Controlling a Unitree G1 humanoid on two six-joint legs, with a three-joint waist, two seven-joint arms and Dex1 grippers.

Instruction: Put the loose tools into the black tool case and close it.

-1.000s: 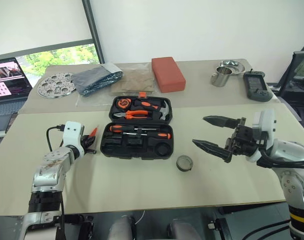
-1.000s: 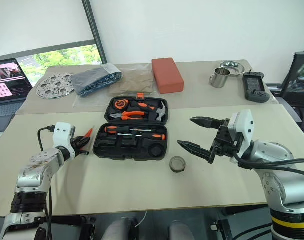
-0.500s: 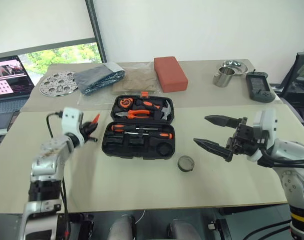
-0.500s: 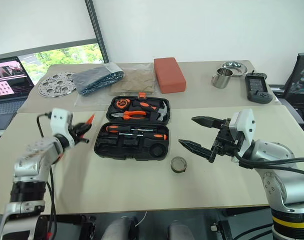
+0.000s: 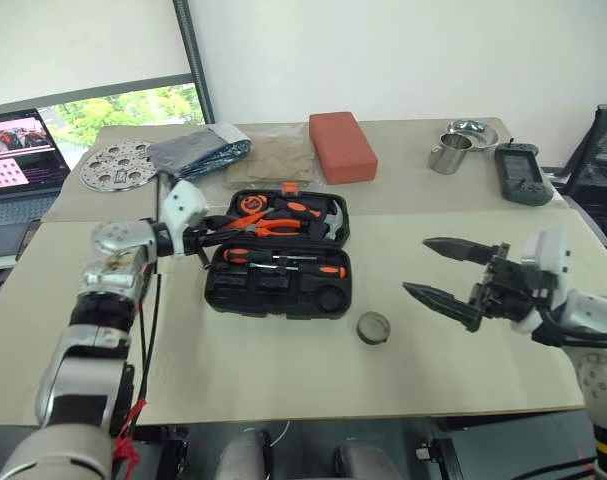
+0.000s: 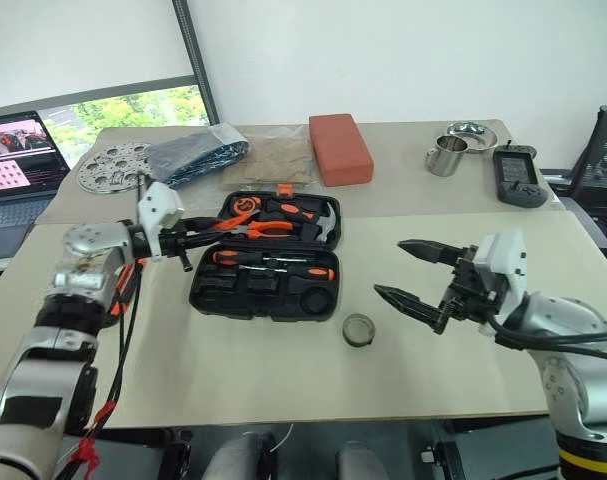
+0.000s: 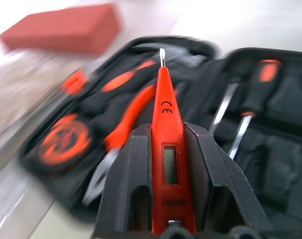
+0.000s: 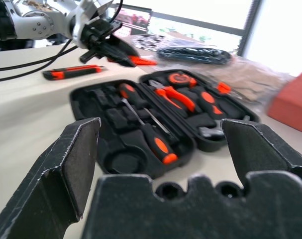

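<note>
The table [image 5: 283,380] carries everything, and the open black case [image 5: 276,256] lies at its middle, taken here as the landmark. The case's lid half, on its far side, holds a tape measure, orange pliers [image 5: 268,226] and a hammer [image 5: 323,212]. The near half holds two long screwdrivers [image 5: 283,262] side by side in their slots, with empty moulded recesses toward the near edge.

Beyond the case, near the far edge of the table, lies a red block [image 5: 342,146]. Far to the case's right stand a steel cup [image 5: 444,156] and a grey handheld device [image 5: 519,175].

The left gripper [image 5: 219,236] hangs at the case's left edge, above the hinge line, its jaws pinching the small orange screwdriver [image 7: 165,144], whose tip points across the lid half.

The right gripper [image 5: 445,268] hovers well to the right of the case, its jaws spread wide around nothing.

The utility knife [image 8: 72,73] lies on the table to the left of the case. The grey roll [image 5: 371,327] sits flat on the table just off the case's near right corner.
</note>
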